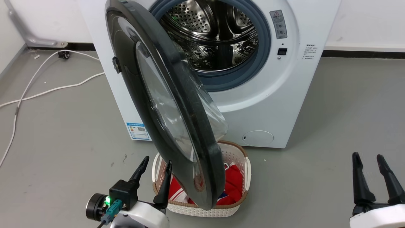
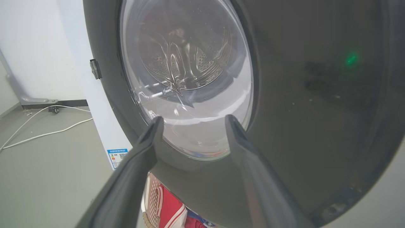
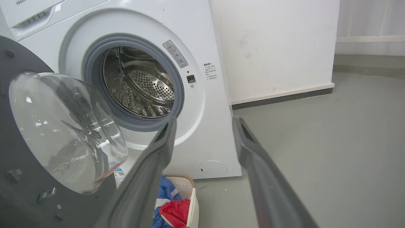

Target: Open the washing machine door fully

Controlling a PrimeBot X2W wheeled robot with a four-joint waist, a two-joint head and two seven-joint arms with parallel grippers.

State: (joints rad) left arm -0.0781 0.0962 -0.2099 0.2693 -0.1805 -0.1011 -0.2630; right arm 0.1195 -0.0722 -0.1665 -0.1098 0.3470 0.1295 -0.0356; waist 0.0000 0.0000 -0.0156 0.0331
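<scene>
Left hand (image 1: 157,162), lower left: fingers spread wide, nothing btwn them, pointing up and slightly right at the outer face of the washing machine door (image 1: 152,95). Tips v. close to it; can't tell if they touch. Door is swung partway out, hinge on its left, lower edge over a white basket (image 1: 245,160) w/ red clothes (image 1: 235,186). Steel drum (image 1: 215,31) exposed behind. Right hand (image 1: 367,157), lower right: also wide open, empty, fingers up, over the floor (image 1: 316,190), well apart from the machine (image 1: 272,104).
</scene>
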